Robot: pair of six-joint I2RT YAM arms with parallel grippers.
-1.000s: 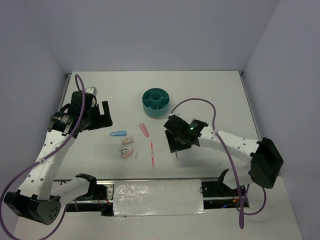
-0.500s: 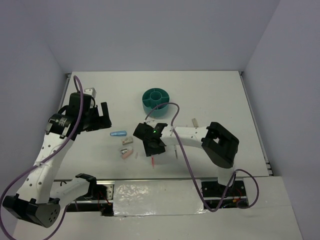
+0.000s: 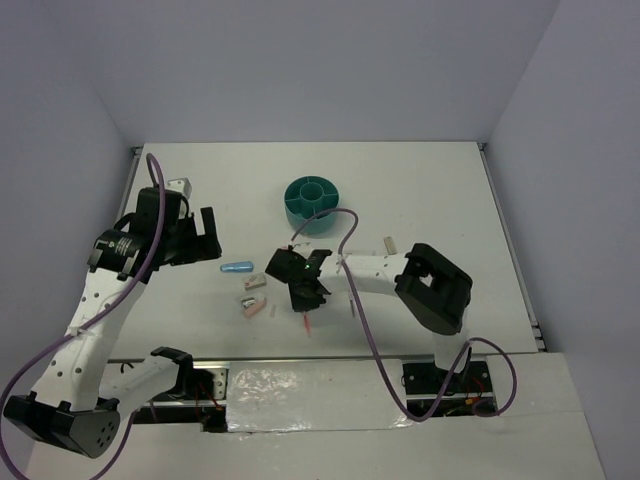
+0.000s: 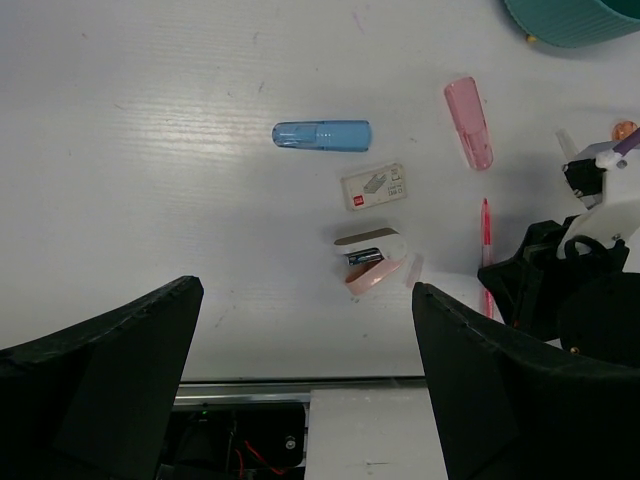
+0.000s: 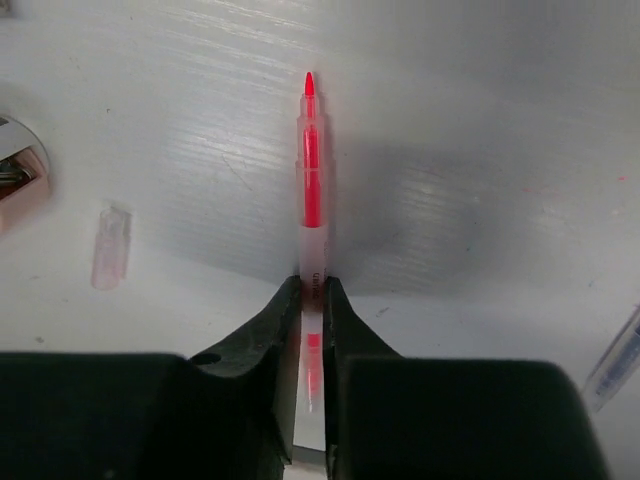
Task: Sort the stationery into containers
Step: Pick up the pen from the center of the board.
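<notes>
— Pink-red pen (image 5: 311, 180), centre frame, tip pointing up-frame; right gripper (image 5: 311, 292) pinched narrow on its barrel. Grasp step, I judge.
— Left gripper (image 4: 305, 330) wide, empty. Next: lift, carry to the teal tub (image 3: 313, 205), upper centre.

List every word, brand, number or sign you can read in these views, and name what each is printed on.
No text reads clearly.
pink pen: tiny grey print on the barrel, just ahead of the right gripper closed on it; too blurred to read.
white block: printed label with a red mark; too small to read.
</notes>
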